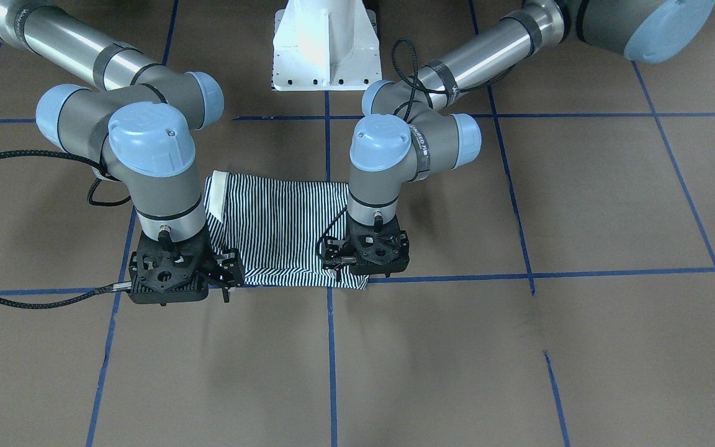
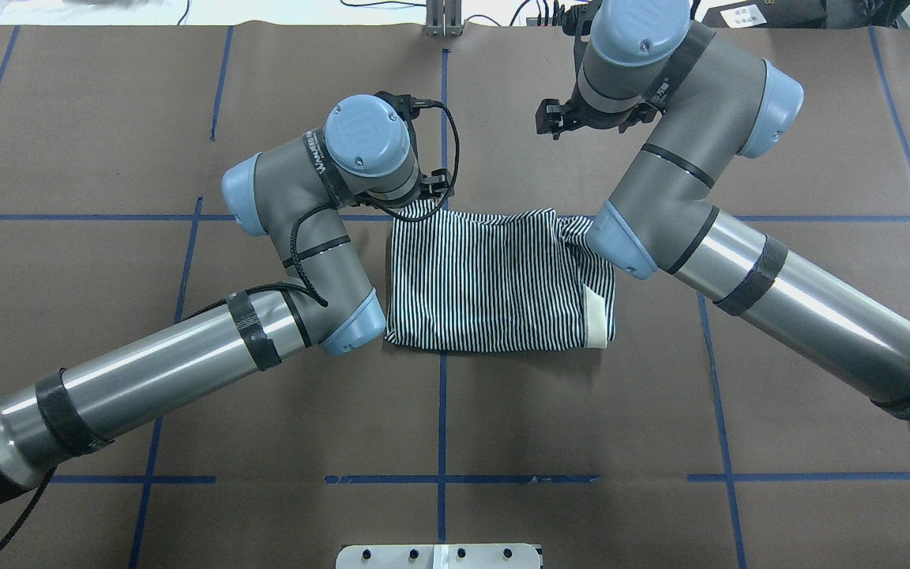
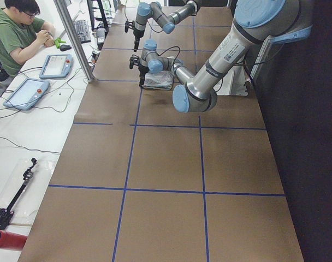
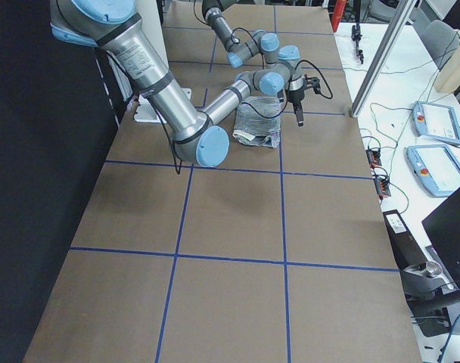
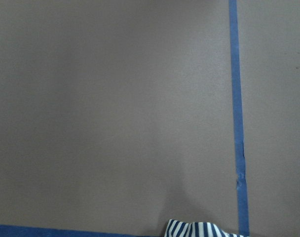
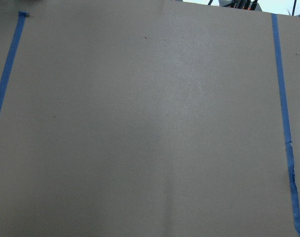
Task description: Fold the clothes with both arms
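I judge the polo shirt (image 1: pixel 277 230) half-folded, left fingers (image 1: pixel 336 259) and right fingers (image 1: pixel 227 276) at its lower corners, spread or pinching I cannot tell; next needs matched corner grabs.

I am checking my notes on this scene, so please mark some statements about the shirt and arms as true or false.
1. The shirt lies folded on the table. True.
2. Its cream collar is at the end nearer the right arm. True.
3. The right wrist view shows the shirt. False: it shows only table and blue tape.
4. The person is touching the shirt. False: the person sits apart at a desk.
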You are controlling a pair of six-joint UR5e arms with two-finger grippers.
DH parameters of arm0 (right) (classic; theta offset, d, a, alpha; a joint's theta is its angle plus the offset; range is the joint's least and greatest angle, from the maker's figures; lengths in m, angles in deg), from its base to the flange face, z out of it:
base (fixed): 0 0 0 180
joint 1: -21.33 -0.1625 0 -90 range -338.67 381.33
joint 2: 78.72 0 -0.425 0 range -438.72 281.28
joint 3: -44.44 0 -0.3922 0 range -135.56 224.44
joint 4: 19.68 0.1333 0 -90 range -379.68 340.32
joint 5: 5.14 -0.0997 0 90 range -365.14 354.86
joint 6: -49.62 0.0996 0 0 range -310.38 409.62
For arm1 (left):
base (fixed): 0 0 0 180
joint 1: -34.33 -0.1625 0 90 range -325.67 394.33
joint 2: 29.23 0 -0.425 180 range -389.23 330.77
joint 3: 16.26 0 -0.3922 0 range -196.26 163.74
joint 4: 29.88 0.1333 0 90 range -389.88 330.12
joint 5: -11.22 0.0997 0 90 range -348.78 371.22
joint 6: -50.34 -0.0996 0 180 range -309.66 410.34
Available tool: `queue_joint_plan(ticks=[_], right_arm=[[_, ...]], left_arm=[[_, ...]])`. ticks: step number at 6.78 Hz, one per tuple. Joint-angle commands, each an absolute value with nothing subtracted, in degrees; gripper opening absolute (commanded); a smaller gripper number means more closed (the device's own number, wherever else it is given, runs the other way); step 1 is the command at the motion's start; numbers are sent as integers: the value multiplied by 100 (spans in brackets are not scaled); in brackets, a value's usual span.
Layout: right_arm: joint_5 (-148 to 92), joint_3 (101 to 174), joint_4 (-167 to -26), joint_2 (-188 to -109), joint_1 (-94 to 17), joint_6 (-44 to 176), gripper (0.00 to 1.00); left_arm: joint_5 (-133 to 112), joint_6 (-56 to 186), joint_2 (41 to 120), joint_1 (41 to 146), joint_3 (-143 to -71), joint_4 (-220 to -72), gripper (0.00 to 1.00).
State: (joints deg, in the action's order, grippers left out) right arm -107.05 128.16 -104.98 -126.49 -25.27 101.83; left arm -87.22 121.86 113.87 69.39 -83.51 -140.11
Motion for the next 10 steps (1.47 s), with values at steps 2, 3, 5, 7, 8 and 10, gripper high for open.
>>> queue_joint_plan(ticks=[2, 3, 5, 7, 8, 10], right_arm=[[-10701, 12820, -10484, -12697, -2534, 10182, 100], [-10692, 12820, -10484, -12706, -2534, 10182, 100], [-10692, 12820, -10484, -12715, -2534, 10182, 100], [-10692, 12820, -10467, -12732, -2525, 10182, 100], [-10701, 12820, -10458, -12784, -2516, 10182, 100], [-10727, 12828, -10449, -12829, -2525, 10147, 100]], left_arm=[[-8529, 11996, 11246, 6843, -8226, -14009, 100], [-8319, 11969, 11105, 6843, -8226, -14018, 100], [-8159, 11479, 11016, 7052, -8217, -14018, 100], [-8220, 11074, 10911, 7421, -8244, -14053, 100], [-8238, 10959, 10806, 7545, -8357, -14070, 100], [-8850, 10572, 9984, 7773, -9589, -14027, 100]])
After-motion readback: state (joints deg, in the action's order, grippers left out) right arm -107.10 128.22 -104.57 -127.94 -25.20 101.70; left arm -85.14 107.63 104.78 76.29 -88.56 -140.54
